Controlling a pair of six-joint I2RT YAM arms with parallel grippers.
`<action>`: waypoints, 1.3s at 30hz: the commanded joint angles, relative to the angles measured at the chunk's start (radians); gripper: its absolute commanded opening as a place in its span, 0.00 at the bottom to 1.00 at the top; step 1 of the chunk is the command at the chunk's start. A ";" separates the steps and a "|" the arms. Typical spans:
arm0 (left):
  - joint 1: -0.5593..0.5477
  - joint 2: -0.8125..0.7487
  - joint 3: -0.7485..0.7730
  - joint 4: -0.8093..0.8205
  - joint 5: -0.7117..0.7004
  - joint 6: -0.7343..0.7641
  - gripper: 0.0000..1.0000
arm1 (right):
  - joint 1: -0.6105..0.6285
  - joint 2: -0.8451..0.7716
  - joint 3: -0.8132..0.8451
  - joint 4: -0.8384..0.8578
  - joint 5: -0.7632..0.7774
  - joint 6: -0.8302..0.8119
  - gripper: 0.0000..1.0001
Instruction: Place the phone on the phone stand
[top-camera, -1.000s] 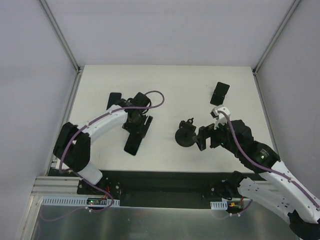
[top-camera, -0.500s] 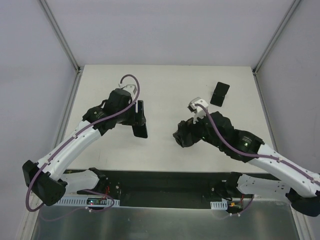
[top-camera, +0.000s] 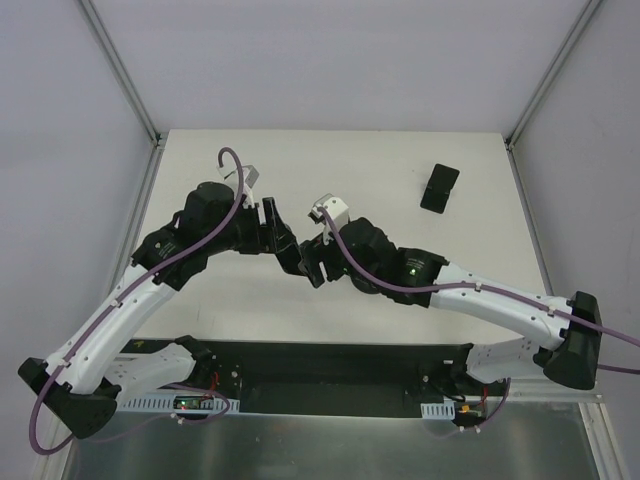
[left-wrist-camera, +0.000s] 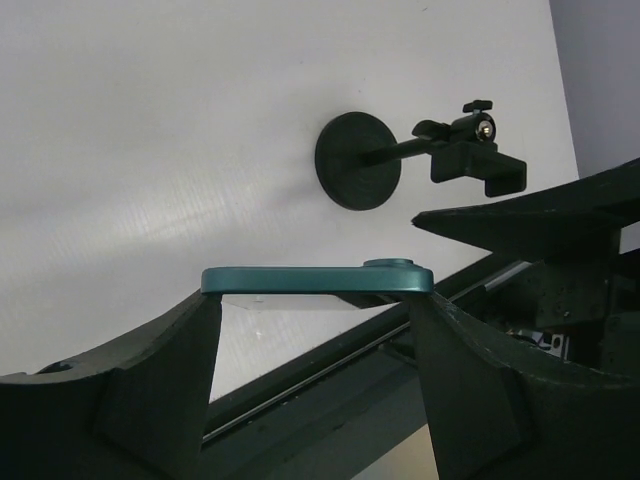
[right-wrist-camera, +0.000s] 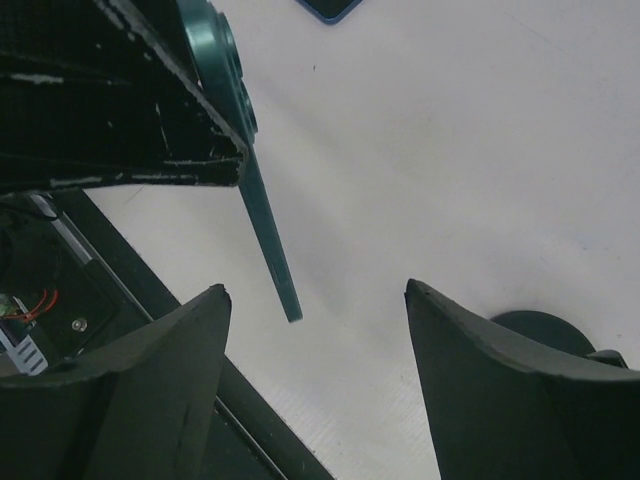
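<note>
My left pincer (left-wrist-camera: 315, 296) is clenched on the phone (left-wrist-camera: 318, 279). Its two fingers (left-wrist-camera: 150, 380) press on the long sides, so the phone goes like a bridge from one finger to the other. From my left wrist I see only its thin end, which looks teal, with the camera bump near the right finger. The phone is in the air and does not touch the surface (top-camera: 400, 160).

My right pincer (right-wrist-camera: 316, 290) is released, with its fingers (right-wrist-camera: 480, 370) wide apart. It stands just beside my left pincer and faces it. From my right wrist I see the phone hanging down out of the left pincer, edge-on and tilted. Its free end is in front of the gap between my right fingers. I cannot tell if this end is inside the gap or a little before it.

The phone stand (top-camera: 439, 187) sits on the surface well apart from both pincers, to the right of my right pincer and farther from my bases. Beyond the phone, as seen from the left pincer, a round-based clamp mount (left-wrist-camera: 358, 160) stands on the surface, with its arm and clamp pointing to the right. At the top edge of the right wrist view lies a flat dark-blue thing (right-wrist-camera: 330, 6), cut off by the frame.
</note>
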 joint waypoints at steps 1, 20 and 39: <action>0.000 -0.040 0.056 0.077 0.068 -0.066 0.00 | 0.018 0.014 0.022 0.148 0.008 -0.003 0.71; 0.000 -0.061 0.036 0.183 0.149 -0.156 0.00 | 0.028 0.031 -0.039 0.265 -0.048 0.068 0.08; 0.009 -0.129 -0.210 0.765 0.690 -0.156 0.99 | -0.132 -0.515 -0.306 0.305 -0.413 0.097 0.01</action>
